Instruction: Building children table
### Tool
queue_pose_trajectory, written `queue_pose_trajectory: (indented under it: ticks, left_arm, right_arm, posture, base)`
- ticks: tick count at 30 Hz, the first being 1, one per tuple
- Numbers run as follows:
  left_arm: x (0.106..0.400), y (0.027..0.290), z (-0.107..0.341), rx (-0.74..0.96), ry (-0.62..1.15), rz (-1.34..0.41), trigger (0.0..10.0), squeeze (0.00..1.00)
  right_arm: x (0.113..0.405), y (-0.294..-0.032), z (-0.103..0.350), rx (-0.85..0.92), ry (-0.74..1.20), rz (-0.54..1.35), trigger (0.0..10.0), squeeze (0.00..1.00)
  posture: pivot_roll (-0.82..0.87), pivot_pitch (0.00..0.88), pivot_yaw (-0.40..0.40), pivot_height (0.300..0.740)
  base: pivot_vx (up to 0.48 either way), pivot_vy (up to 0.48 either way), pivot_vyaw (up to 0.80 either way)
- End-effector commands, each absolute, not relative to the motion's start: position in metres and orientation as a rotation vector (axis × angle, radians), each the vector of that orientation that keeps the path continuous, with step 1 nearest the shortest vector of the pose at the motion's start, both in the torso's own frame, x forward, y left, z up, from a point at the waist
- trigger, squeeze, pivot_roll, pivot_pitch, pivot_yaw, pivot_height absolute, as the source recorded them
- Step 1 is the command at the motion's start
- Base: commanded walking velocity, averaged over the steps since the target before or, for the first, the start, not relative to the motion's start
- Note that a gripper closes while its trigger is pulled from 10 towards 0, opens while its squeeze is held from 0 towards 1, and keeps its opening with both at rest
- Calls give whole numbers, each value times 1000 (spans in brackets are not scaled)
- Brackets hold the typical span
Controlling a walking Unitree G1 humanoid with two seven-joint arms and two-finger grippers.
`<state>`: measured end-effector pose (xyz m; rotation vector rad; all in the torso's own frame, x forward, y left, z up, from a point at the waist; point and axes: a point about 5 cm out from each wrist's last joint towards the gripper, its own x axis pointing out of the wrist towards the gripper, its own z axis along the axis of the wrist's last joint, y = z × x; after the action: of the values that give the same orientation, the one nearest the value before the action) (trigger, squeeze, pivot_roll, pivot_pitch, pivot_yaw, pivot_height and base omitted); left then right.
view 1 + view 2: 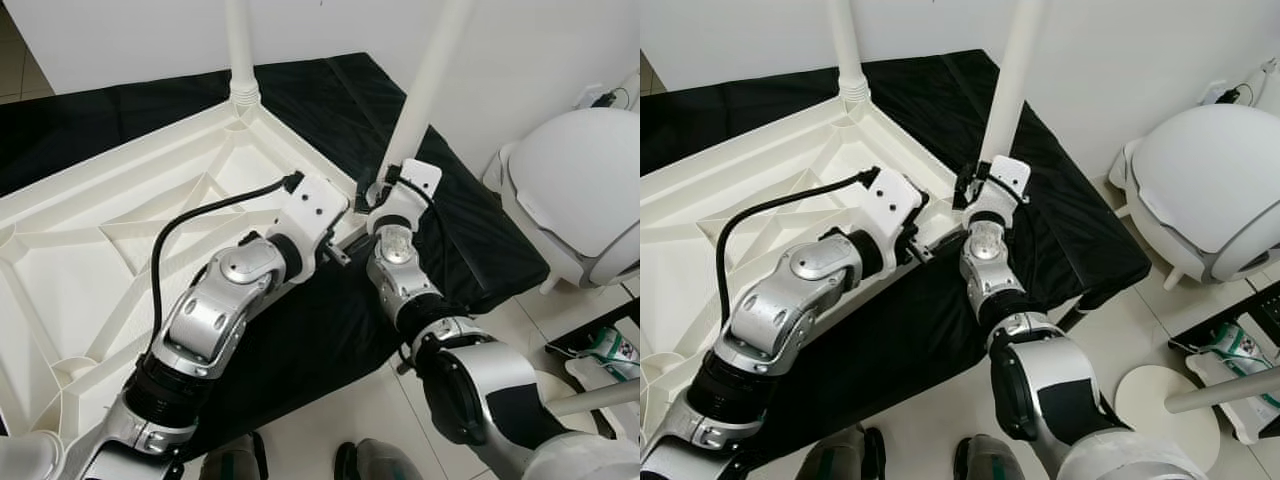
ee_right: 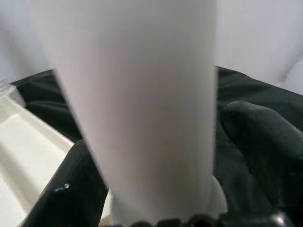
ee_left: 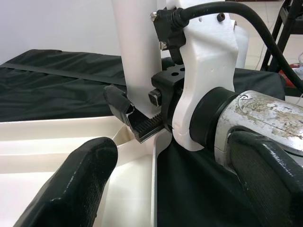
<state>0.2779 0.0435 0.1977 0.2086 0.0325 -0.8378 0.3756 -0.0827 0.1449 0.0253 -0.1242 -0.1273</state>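
White plastic makes up the upturned children's table top, a ribbed tray-like slab lying underside up on a black cloth spread over a raised table on the pale tiled floor. At its near right corner stands a white round plastic table leg, tilted slightly, its foot set at the corner socket. The right gripper is closed around this leg low down: in the left wrist view one ridged black finger lies pressed against the leg's side, and in the right wrist view the two black fingers sit on either side of the white tube, touching it. The left gripper hovers just beside that same corner with its fingers spread wide apart, holding nothing; one finger is over the table top's inner face and the other over the black cloth beyond the rim. A second white leg stands upright in the far corner socket of the table top. To the right, just beside the cloth, sits a white rounded plastic chair
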Motion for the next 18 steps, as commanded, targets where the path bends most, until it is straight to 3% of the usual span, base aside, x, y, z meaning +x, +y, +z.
queue_pose_trajectory:
  ticks: [1,8,9,11,12,18]
  left_arm:
    - [274,32,209,198,-32,-879,10000,0]
    - [274,30,209,196,-34,-882,10000,0]
    - [274,29,208,197,-33,-885,10000,0]
    - [273,29,208,198,-33,-886,10000,0]
    - [273,29,207,200,-30,-887,10000,0]
    - [272,29,203,217,-17,-893,10000,0]
  right_arm:
    - [372,-75,139,7,-116,-72,10000,1000]
    - [377,-85,146,13,-145,-28,10000,1000]
    - [379,-92,148,35,-146,18,10000,267]
    - [380,-95,148,36,-148,27,10000,267]
    - [380,-99,149,48,-153,52,10000,0]
    - [381,-111,150,89,-151,154,10000,0]
  posture:
    - [5,15,-46,740]
    - [1,9,-49,740]
    - [1,6,-50,740]
    - [1,6,-50,740]
    - [3,5,-52,740]
    - [0,5,-52,740]
  base:
    - [0,0,0]
    - [0,0,0]
    - [0,0,0]
    - [0,0,0]
    - [0,0,0]
    - [0,0,0]
